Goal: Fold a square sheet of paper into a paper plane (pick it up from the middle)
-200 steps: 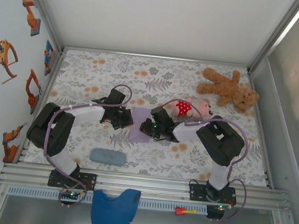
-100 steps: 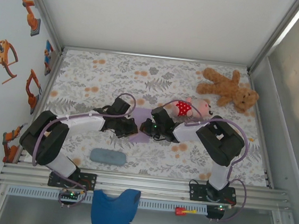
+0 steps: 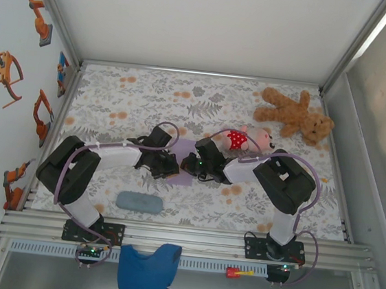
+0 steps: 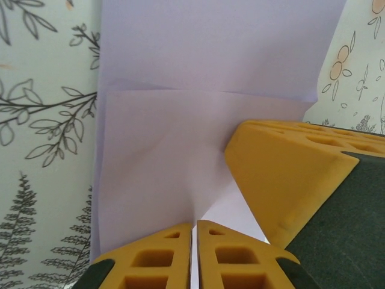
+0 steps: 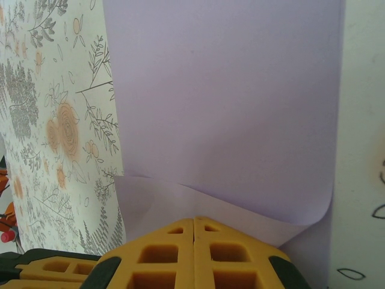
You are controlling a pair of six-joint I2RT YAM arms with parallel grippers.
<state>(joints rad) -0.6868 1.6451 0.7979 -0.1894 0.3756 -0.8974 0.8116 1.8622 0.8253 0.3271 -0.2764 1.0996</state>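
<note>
Floral table point(image 3: 115, 95) lay under both arms, with the square sheet of paper point(image 3: 184, 177) at its middle between them, partly folded. The left gripper point(image 4: 194, 232) had its fingers together, apparently nipping a raised ridge of the sheet. The right gripper point(image 5: 194, 226) was closed tight, tips at the curled fold. I judged that a left pull against the right's press could tear the paper or skew the crease, and the heads sat near enough to collide.

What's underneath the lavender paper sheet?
The floral table cover shows around the lavender paper sheet and presumably continues beneath; whatever lies directly under is covered.
</note>
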